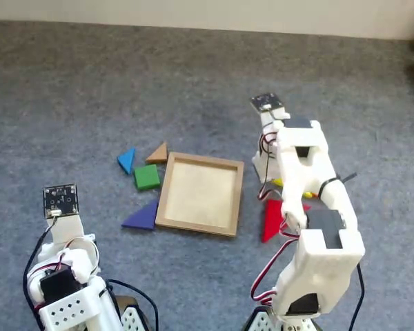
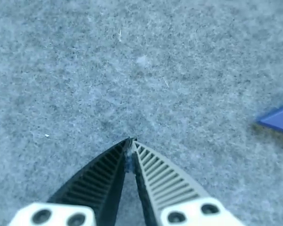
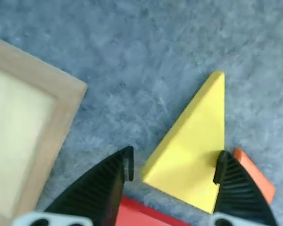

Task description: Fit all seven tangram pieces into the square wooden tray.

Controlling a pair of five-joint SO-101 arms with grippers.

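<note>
Seven pieces lie loose on the carpet, none inside the tray (image 1: 204, 161). One yellow triangle (image 3: 193, 146) sits between the spread, released jaws of the right gripper (image 3: 174, 165), its sharp tip pointing away from the wrist. One orange piece (image 3: 254, 176) and one red triangle (image 1: 270, 219) lie just beside it. Across the tray are one green square (image 1: 147, 176), one brown triangle (image 1: 157, 153), a small blue triangle (image 1: 126, 160) and a larger blue triangle (image 1: 143, 216). The left gripper (image 2: 132, 142) is clenched on nothing over bare carpet, so the right arm is the nearer one.

Wooden tray (image 1: 205, 161): 1
Triangles: 5 (light blue (image 1: 126, 160), brown (image 1: 157, 153), dark blue (image 1: 143, 216), yellow (image 3: 193, 150), part-hidden red)
Green square (image 1: 146, 176): 1
Orange piece (image 3: 252, 172): 1
Arms: 2 (left arm (image 1: 69, 272), right arm (image 1: 310, 172))
</note>
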